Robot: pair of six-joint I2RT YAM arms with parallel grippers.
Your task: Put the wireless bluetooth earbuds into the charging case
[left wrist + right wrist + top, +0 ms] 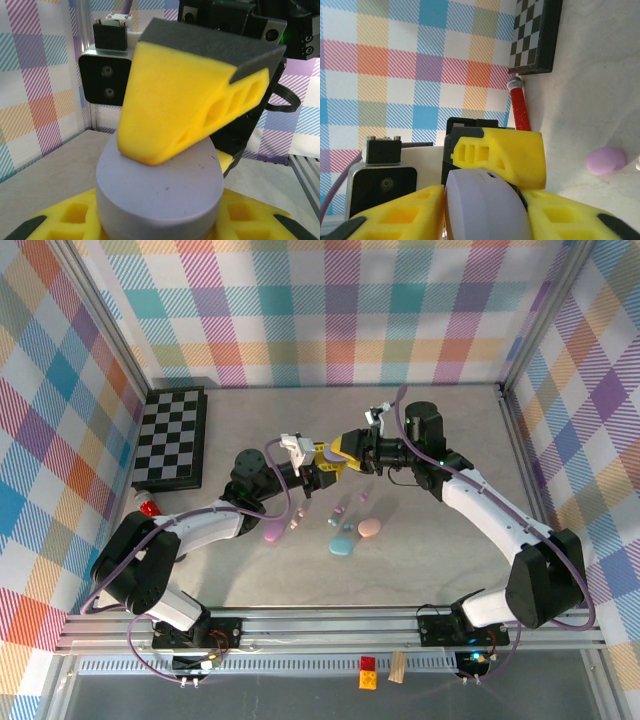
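The left end effector and right end effector both pinch one lilac case above the desk. The earbuds lie loose on the desk at their 6 o'clock.

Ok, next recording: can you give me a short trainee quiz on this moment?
1. True or false: the right gripper has a finger resting on the lilac case.
2. Pick one: in the top view, the chessboard lies on the table at (A) its far left, (B) its far right, (C) its middle.
3. Short answer: what is the left gripper shut on?

Key: 1 true; 2 A; 3 the lilac case.
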